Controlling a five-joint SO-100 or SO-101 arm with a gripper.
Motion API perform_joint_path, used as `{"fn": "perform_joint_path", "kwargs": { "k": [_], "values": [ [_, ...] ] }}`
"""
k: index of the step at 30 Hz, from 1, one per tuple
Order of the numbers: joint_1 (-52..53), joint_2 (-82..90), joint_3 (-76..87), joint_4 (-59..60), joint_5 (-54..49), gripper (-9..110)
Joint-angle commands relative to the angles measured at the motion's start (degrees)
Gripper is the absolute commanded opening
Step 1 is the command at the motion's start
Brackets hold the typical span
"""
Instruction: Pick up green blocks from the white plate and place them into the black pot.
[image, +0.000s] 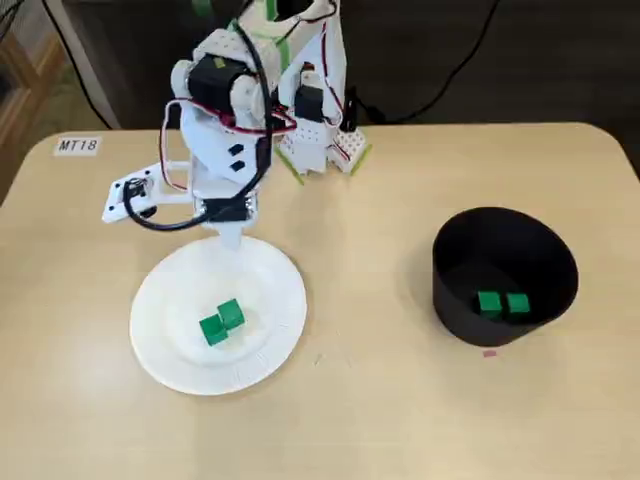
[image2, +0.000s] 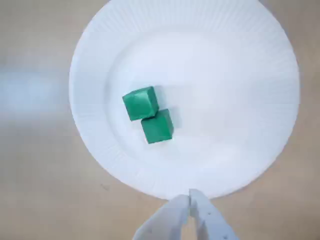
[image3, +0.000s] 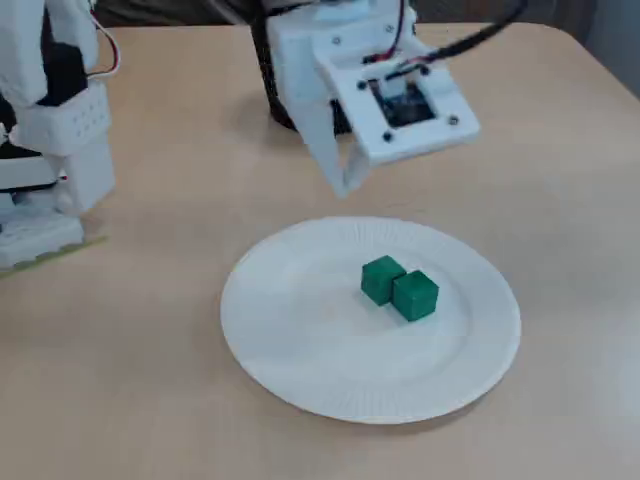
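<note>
Your white plate (image: 160, 340) lies at the left of the table (image: 380, 420) in a fixed view. A pair of green blocks (image: 230, 314) sits touching near its middle. Your gripper (image: 230, 238) hangs above the plate's far rim, jaws pressed together and holding nothing, as the wrist view confirms. To the right, well apart, the black pot (image: 455, 300) contains a second green pair (image: 489, 302), side by side.

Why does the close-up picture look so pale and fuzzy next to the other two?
Wrist view: the white plate glares nearly featureless, the table around it is blurred, and the gripper at the bottom edge is soft; the green blocks look fairly crisp. A fixed view: even light, though the inside of the black pot is dark.
</note>
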Motion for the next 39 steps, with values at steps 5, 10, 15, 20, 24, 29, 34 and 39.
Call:
{"fn": "perform_joint_path", "kwargs": {
  "k": [5,10,15,20,24,29,34,39],
  "values": [
    [2.20,-13.10,-14.94,2.02,-2.29,-2],
    [2.81,-17.67,-16.79,1.58,1.14,-2],
    [2.29,-19.95,-17.93,1.58,0.00,17],
    [2.55,-21.45,-20.74,1.58,-1.23,24],
    [2.72,-22.59,-22.94,1.58,-0.88,29],
    [3.43,-23.91,-22.94,1.93,-1.23,30],
    [3.78,-25.22,-22.94,2.02,-1.58,30],
    [3.52,-25.93,-23.03,1.85,-2.02,30]
  ]
}}
